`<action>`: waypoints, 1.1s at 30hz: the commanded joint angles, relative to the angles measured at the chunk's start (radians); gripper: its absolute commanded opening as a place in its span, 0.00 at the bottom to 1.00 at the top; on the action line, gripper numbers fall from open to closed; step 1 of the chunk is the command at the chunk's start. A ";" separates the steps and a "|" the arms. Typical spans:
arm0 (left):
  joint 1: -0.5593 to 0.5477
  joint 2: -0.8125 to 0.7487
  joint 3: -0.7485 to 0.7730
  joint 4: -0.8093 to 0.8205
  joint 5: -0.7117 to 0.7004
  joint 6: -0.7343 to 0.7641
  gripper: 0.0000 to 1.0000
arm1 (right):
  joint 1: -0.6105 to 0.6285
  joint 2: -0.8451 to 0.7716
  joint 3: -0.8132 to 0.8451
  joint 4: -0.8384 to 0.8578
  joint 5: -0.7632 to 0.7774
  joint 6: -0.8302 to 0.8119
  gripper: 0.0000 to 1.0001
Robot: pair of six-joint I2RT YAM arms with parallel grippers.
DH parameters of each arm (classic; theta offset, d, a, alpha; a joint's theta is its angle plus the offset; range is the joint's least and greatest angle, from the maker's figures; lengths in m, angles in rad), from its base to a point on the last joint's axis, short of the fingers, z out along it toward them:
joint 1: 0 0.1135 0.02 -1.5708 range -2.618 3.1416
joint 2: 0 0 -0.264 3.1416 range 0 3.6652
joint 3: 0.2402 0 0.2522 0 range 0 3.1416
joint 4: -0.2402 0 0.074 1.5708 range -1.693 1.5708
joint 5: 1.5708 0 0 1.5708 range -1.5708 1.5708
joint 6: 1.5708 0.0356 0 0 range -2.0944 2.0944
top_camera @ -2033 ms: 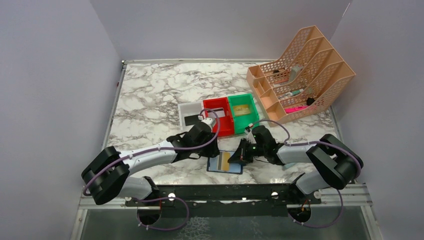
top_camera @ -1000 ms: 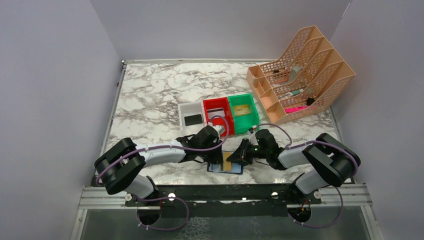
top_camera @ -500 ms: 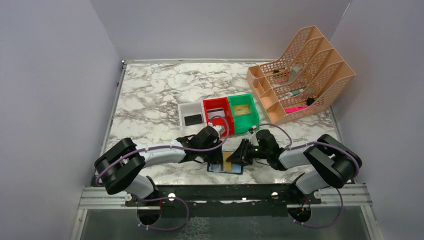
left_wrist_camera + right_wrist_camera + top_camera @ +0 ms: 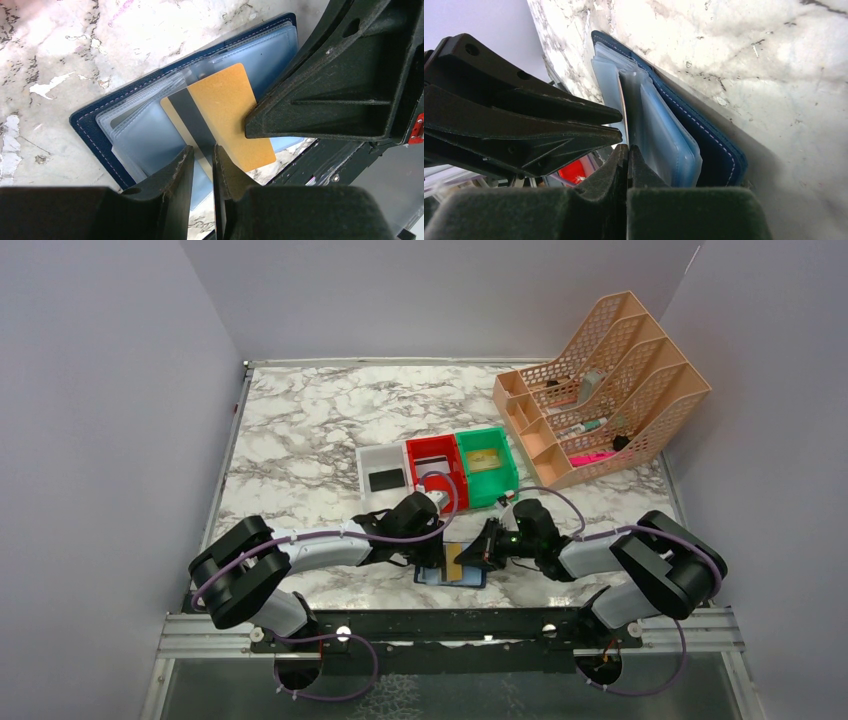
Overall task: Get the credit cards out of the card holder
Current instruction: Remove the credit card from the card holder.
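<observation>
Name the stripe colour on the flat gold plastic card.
Dark grey stripe on the gold card; clearest from left wrist.

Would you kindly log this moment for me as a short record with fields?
card holder: lying open on the marble table, clear sleeves showing
gold card: partly out of a sleeve, dark stripe facing up
right gripper: shut, apparently pinching the gold card's edge
left gripper: jaws slightly apart, down over the card holder
black card: lying in the white bin
stage: gold card not yet free
</observation>
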 commanded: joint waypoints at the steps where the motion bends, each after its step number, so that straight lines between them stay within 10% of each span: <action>1: -0.008 0.011 -0.005 -0.076 -0.048 0.006 0.24 | -0.003 -0.007 -0.002 -0.012 -0.005 -0.020 0.07; 6: -0.009 0.010 0.001 -0.076 -0.049 0.007 0.24 | -0.003 0.006 -0.012 0.027 -0.009 -0.006 0.18; 15: -0.010 0.005 -0.003 -0.076 -0.052 0.004 0.23 | -0.003 0.016 -0.005 0.024 -0.020 -0.017 0.01; 33: -0.009 -0.067 -0.006 -0.089 -0.126 -0.013 0.30 | -0.003 -0.203 0.052 -0.333 0.122 -0.182 0.01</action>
